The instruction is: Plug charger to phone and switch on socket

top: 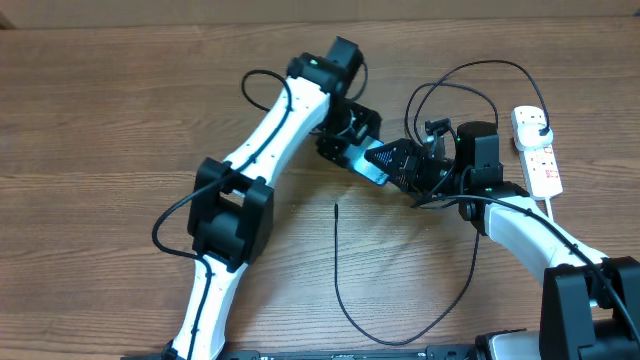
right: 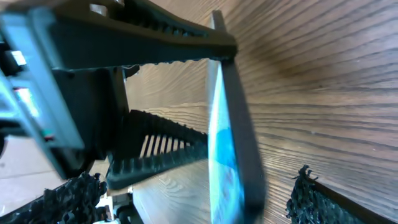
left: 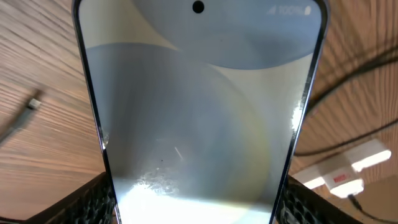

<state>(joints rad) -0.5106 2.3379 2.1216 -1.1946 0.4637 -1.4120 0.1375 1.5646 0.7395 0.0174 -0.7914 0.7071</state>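
Note:
My left gripper (top: 350, 135) is shut on the phone (top: 385, 160) and holds it tilted above the table; in the left wrist view the phone (left: 199, 112) fills the frame between my left gripper's fingers (left: 199, 205). My right gripper (top: 425, 175) is open, its fingers (right: 196, 186) on either side of the phone's edge (right: 233, 149) without touching it. The black charger cable (top: 337, 260) lies loose on the table, its connector tip (top: 336, 207) free below the phone; the tip also shows in the left wrist view (left: 31, 106). Its plug head (top: 541, 127) sits at the white socket strip (top: 540, 160).
The charger cable (top: 470, 80) loops behind the right gripper and sweeps along the front of the table (top: 400, 338). The socket strip also shows in the left wrist view (left: 348, 171). The strip's white cord (top: 553, 212) runs towards the right arm.

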